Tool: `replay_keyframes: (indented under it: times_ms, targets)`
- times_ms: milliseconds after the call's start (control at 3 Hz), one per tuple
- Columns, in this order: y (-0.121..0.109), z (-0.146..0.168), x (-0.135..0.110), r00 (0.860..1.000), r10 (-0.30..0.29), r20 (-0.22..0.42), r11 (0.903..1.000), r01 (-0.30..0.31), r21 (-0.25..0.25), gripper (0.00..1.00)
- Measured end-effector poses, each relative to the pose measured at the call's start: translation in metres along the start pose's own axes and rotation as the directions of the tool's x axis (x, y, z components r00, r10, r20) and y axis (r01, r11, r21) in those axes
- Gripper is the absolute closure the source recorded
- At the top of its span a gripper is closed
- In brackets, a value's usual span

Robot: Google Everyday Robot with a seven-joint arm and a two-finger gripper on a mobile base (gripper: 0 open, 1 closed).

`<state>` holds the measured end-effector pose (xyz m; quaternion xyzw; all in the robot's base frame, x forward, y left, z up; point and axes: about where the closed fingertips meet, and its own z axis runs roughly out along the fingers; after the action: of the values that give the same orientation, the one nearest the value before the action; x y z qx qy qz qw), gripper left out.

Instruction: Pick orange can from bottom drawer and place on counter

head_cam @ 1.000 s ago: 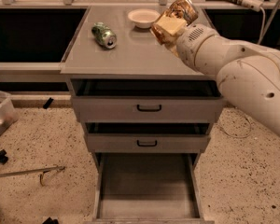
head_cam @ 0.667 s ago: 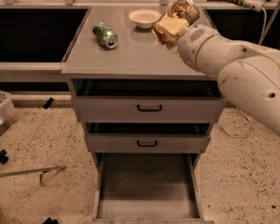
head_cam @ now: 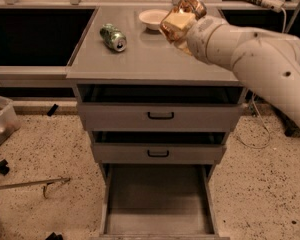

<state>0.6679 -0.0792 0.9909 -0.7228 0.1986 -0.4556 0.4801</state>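
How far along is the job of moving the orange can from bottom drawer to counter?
Done: the bottom drawer stands open, its floor bare; the orange can is out. In hand: the end effector grips it above the counter, beside the white bowl. Left: set it down and release.

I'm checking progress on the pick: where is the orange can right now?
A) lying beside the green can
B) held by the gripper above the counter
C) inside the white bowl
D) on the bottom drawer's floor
B: the gripper holds the orange can in the air over the counter, near the white bowl; the open bottom drawer shows no can.
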Motion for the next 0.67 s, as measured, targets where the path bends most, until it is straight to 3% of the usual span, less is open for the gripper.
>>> replay_keyframes:
  times_ms: [333,667]
  targets:
    - [-0.007,0.034,0.024,0.998,0.05,0.049,0.9962,-0.047,-0.073,1.0]
    - [-0.003,0.06,0.047,0.991,0.113,0.068,0.9784,-0.099,-0.181,1.0]
